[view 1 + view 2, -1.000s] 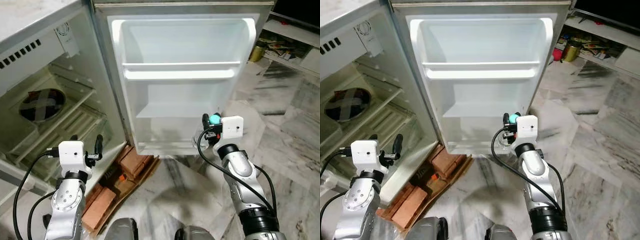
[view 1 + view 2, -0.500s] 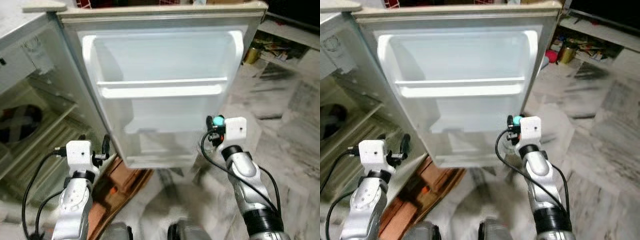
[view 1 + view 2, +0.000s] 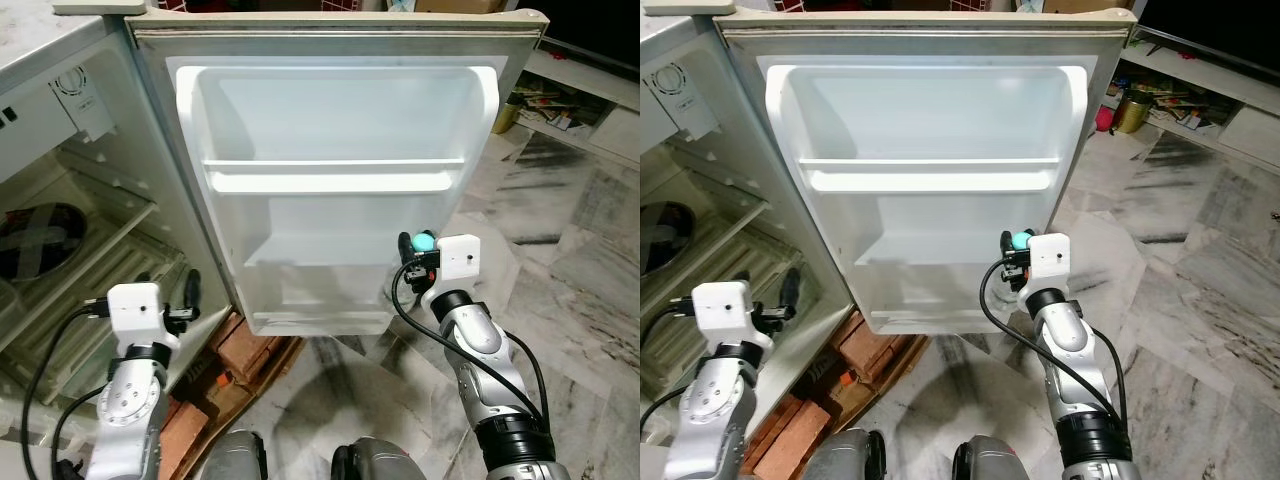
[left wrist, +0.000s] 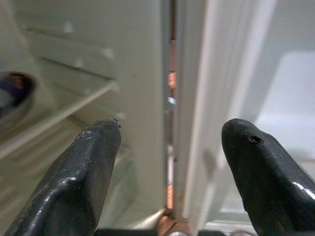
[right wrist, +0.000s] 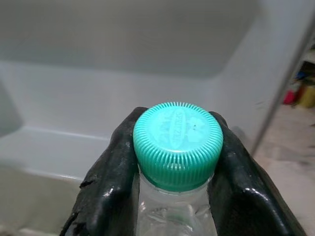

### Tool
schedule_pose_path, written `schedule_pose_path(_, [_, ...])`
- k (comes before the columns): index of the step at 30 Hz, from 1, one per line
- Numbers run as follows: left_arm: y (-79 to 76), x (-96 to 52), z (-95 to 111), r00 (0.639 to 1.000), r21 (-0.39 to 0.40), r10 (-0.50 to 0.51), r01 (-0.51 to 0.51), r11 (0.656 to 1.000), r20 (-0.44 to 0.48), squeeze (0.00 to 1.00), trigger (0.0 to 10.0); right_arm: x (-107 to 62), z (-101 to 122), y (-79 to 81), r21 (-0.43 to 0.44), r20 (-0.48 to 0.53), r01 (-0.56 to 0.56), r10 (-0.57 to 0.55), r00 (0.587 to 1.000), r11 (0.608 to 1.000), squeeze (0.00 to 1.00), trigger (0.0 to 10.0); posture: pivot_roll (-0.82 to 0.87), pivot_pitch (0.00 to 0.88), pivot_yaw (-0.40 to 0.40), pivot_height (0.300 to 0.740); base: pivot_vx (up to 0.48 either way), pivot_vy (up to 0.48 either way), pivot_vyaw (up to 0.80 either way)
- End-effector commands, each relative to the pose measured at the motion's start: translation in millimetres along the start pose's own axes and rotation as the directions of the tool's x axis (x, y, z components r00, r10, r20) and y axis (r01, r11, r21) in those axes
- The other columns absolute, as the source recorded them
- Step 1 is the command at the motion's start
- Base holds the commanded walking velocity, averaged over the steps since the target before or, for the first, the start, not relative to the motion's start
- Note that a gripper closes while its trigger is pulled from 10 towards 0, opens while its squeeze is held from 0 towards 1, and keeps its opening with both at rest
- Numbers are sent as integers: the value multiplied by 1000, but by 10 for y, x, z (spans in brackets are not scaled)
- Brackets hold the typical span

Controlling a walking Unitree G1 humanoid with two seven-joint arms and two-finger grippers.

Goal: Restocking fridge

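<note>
From the left eye, the fridge door (image 3: 330,190) stood wide open, its white inner side facing the robot, with one shelf (image 3: 330,178) across the middle and a lower bin (image 3: 315,300) at the bottom. To the left lay the fridge interior (image 3: 70,240) with a shelf and a ribbed base. The right gripper (image 3: 412,255) was raised just in front of the door's lower right corner, clamped on a clear bottle (image 3: 424,243) with a teal cap. The left gripper (image 3: 180,300) hung low by the hinge side of the door. Bricks (image 3: 255,335) lay on the marble floor (image 3: 580,270) under the door.

From the right eye, the scene was the same; a low shelf with clutter (image 3: 1170,100) sat at the far right.

In the left wrist view, the two black fingers (image 4: 78,182) were spread well apart with nothing between them, pointing at the gap where the door meets the fridge body.

In the right wrist view, the fingers (image 5: 110,182) pressed against both sides of the teal cap (image 5: 177,142), gripping the bottle's neck, with the white door liner beyond.
</note>
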State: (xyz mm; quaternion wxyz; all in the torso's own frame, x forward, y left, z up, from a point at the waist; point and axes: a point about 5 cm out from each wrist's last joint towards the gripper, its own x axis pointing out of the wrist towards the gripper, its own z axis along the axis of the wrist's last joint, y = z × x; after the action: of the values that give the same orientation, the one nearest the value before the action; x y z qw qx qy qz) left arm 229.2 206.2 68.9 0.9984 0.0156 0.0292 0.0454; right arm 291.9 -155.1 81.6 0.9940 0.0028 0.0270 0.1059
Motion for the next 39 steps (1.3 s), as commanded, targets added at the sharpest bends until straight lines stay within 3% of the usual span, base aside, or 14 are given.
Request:
schedule_pose_path(1, [65,-21,-10,1000,14,8,-8,1000,-12,0,10000,23,60,35,39,18,-44,43,999,998,0,10000,78,122,-33,740,0,0,0])
schedule_pose_path(4, [151,-20,-3,1000,54,11,-10,998,-10,0,10000,28,108,104,73,49,-109,105,993,991,0,10000,82,123,-35,740,0,0,0])
schedule_pose_path(12, [133,7,35,999,66,-20,22,998,-31,0,10000,42,130,48,34,55,-57,55,997,998,0,10000,90,132,-30,740,0,0,0])
schedule_pose_path(17, [150,-14,-16,997,30,-24,27,999,-80,0,10000,48,123,35,41,50,-58,56,997,998,0,10000,88,132,-31,706,0,0,0])
schedule_pose_path(23, [165,10,-47,992,71,-49,58,996,-120,0,10000,52,124,25,38,50,-54,52,997,998,0,10000,91,129,-37,671,0,0,0])
schedule_pose_path(27, [100,-21,-94,981,28,-106,112,993,-160,0,10000,55,135,28,47,66,-55,52,996,997,0,10000,95,125,-31,646,0,0,0])
schedule_pose_path(31, [106,7,-44,987,72,-100,110,991,-130,0,10000,61,133,41,51,67,-52,48,997,997,0,10000,97,122,-24,642,0,0,0])
schedule_pose_path(34, [131,51,64,998,115,-44,50,992,-55,0,10000,65,136,56,49,73,-51,48,996,997,0,10000,100,120,-20,642,0,0,0])
schedule_pose_path(39, [-20,37,170,999,136,-35,32,990,20,0,10000,92,213,47,18,114,-38,35,993,999,0,10000,102,124,-28,642,0,0,0])
